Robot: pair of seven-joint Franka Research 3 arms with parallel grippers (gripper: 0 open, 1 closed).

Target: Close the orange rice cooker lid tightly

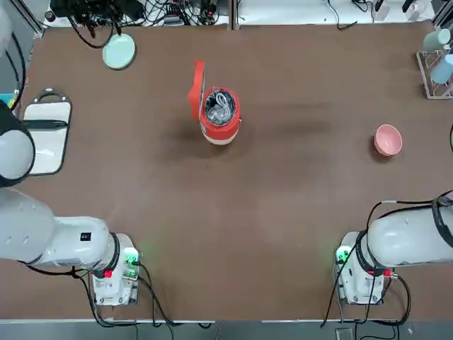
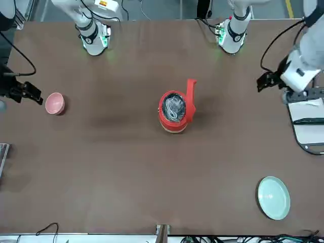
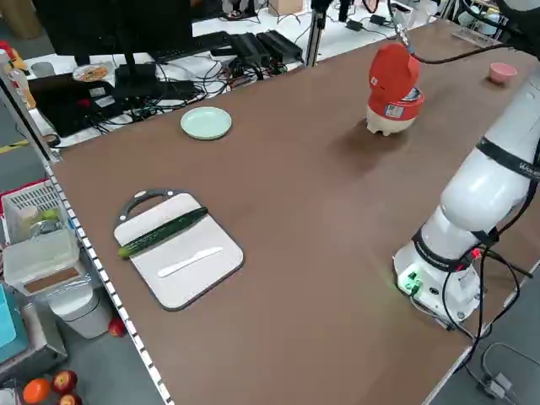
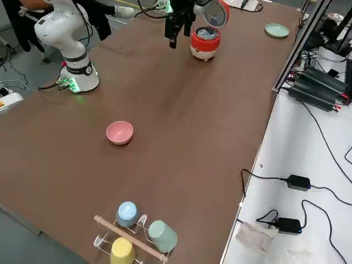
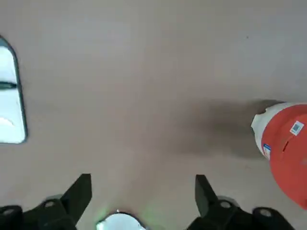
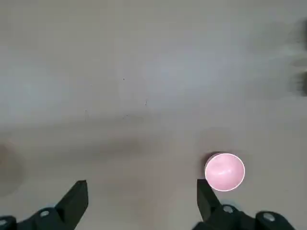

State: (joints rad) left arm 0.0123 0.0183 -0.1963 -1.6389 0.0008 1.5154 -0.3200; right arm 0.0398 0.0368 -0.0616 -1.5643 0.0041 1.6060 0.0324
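We see a small, rounded red-orange rice cooker (image 1: 221, 117) with a cream band at its base, standing near the middle of the brown table (image 1: 233, 234). Its round, slightly domed lid (image 1: 198, 90) stands raised on its hinge, toward the left arm's side, leaving the shiny inner pot uncovered, with something pale and coiled inside. Our left gripper (image 5: 143, 191) hovers over the table with its fingers apart, holding nothing; our right gripper (image 6: 143, 194), near the pink bowl (image 1: 388, 140), is open and empty too.
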